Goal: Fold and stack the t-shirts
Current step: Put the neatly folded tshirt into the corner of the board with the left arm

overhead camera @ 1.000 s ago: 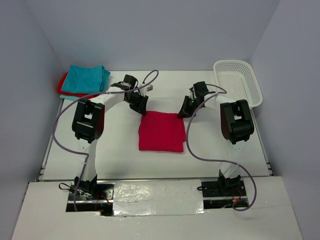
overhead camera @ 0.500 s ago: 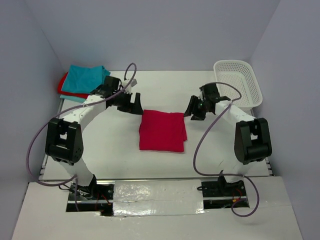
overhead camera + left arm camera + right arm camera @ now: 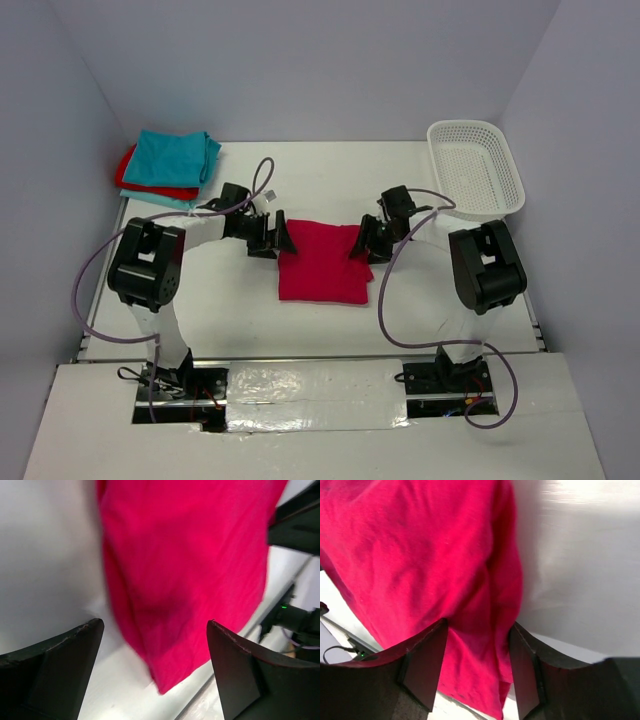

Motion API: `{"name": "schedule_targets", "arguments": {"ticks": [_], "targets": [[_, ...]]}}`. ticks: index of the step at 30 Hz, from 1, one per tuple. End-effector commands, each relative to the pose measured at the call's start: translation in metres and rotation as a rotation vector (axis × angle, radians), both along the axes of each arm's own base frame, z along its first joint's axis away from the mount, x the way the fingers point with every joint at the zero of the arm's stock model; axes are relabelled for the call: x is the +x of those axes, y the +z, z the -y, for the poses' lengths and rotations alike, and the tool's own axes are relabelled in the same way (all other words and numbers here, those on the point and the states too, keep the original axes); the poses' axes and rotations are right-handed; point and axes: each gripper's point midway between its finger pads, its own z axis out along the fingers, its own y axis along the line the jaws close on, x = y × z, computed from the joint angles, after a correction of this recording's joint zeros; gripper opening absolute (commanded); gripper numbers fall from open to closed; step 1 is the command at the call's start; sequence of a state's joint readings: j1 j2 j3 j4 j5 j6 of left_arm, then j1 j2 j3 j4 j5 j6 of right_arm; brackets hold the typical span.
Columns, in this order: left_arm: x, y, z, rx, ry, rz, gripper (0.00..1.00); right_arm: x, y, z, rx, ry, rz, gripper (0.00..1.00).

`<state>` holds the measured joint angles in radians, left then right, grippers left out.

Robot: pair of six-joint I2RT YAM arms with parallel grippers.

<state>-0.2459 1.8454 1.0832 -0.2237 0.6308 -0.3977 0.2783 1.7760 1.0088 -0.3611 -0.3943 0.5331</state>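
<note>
A folded pinkish-red t-shirt (image 3: pixel 322 262) lies flat in the middle of the white table. My left gripper (image 3: pixel 275 240) is low at the shirt's far left corner. Its jaws stand wide open, and the left wrist view shows the shirt's (image 3: pixel 190 570) edge running between the two fingers (image 3: pixel 50 670) untouched. My right gripper (image 3: pixel 362 243) is at the far right corner, open. In the right wrist view its jaws straddle the shirt's (image 3: pixel 420 555) right edge without pinching it. Folded t-shirts, teal (image 3: pixel 175 158) over red (image 3: pixel 130 178), are stacked at the back left.
A white mesh basket (image 3: pixel 475 168) stands at the back right corner with nothing showing inside. Grey walls close the table in on three sides. Purple cables loop from both arms over the table near the shirt.
Both grippers have opened. They swung outward from the shirt's far edge, then came back in and down beside its far corners. The shirt has stayed in place.
</note>
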Motion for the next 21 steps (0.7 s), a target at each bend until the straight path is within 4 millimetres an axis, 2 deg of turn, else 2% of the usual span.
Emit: {"name": "schedule_targets", "arguments": {"ticks": [1,3,4,7,9,14,15,17,18,19,21], "targets": [[-0.023,-0.047,0.013,0.013,-0.020,-0.131,0.99,-0.016,-0.033,0.000,-0.067,0.008,-0.063,0.59],[-0.031,-0.054,0.026,0.003,-0.048,-0.174,0.99,-0.018,-0.036,-0.004,-0.049,0.006,-0.072,0.55],[-0.039,-0.068,0.026,0.006,-0.045,-0.232,0.99,-0.020,-0.037,-0.005,-0.043,0.004,-0.076,0.54],[-0.052,-0.090,0.027,0.003,-0.032,-0.335,0.99,-0.022,-0.038,-0.011,-0.022,-0.001,-0.081,0.51],[-0.054,-0.097,0.031,-0.034,-0.041,-0.365,0.98,-0.026,-0.038,-0.015,0.000,-0.003,-0.084,0.49],[-0.047,-0.081,0.045,-0.148,-0.055,-0.342,0.71,-0.034,-0.042,-0.018,0.030,-0.027,-0.097,0.48],[-0.042,-0.074,0.047,-0.162,-0.055,-0.316,0.61,-0.035,-0.042,-0.018,0.032,-0.029,-0.099,0.48],[-0.031,-0.059,0.053,-0.224,-0.056,-0.265,0.51,-0.035,-0.043,-0.018,0.037,-0.031,-0.099,0.48],[-0.025,-0.051,0.056,-0.243,-0.061,-0.235,0.34,-0.035,-0.042,-0.020,0.046,-0.031,-0.102,0.48],[-0.017,-0.046,0.059,-0.259,-0.061,-0.206,0.22,-0.034,-0.042,-0.020,0.047,-0.033,-0.098,0.48],[-0.010,-0.034,0.062,-0.286,-0.066,-0.174,0.11,-0.032,-0.041,-0.019,0.039,-0.042,-0.093,0.48]]}}
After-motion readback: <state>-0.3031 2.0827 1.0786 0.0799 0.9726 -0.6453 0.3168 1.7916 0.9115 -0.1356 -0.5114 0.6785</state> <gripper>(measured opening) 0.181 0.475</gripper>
